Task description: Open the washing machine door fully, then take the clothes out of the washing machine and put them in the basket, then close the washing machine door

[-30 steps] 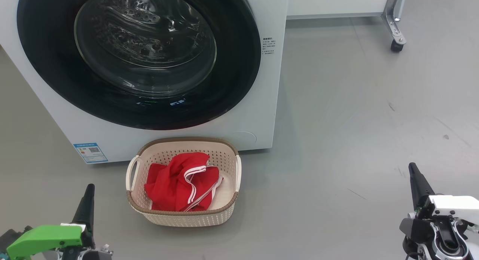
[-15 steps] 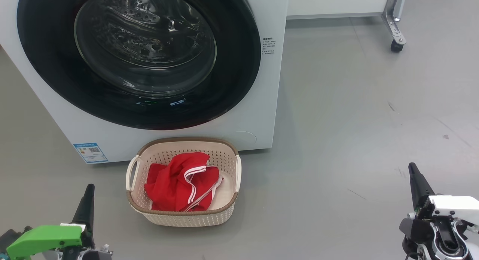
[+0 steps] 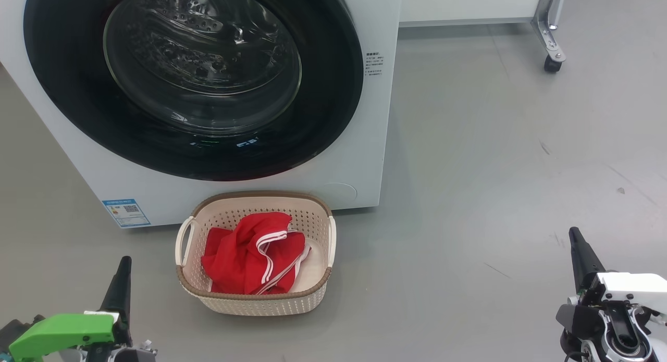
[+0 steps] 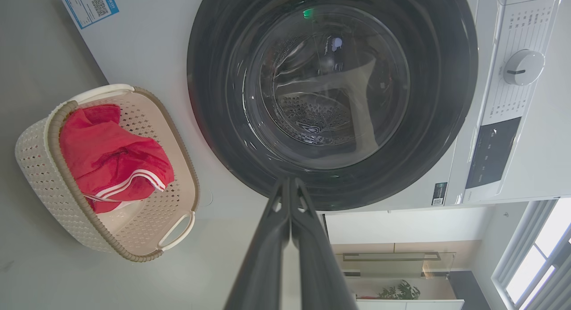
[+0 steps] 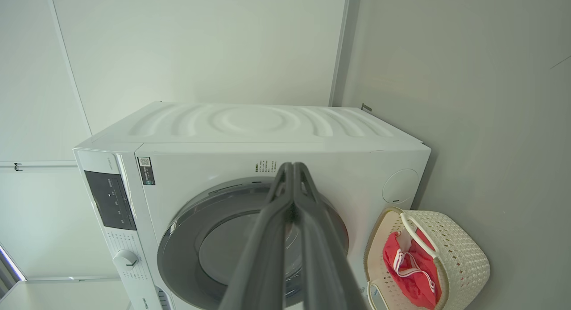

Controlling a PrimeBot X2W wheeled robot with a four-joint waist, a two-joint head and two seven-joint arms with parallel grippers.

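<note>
The washing machine door (image 3: 193,80) sits shut and the clothes (image 3: 245,258) lie in the basket (image 3: 260,195) on the floor (image 3: 469,195) against the washing machine (image 3: 359,143) front, ahead and just right of the left gripper (image 3: 125,263), the nearer one, while the right gripper (image 3: 573,234) hangs well off; both pairs of fingers (image 4: 267,238) are clenched empty.

The washing machine (image 3: 378,122) is white, its door (image 3: 333,91) black; the clothes (image 3: 239,258) are red, white-striped; the basket (image 3: 260,304) is cream, brown-rimmed.

No visible change over the last second: left gripper (image 3: 124,261), right gripper (image 3: 573,233), clothes (image 3: 239,258), basket (image 3: 258,195) and washing machine door (image 3: 333,96) show no shift.
</note>
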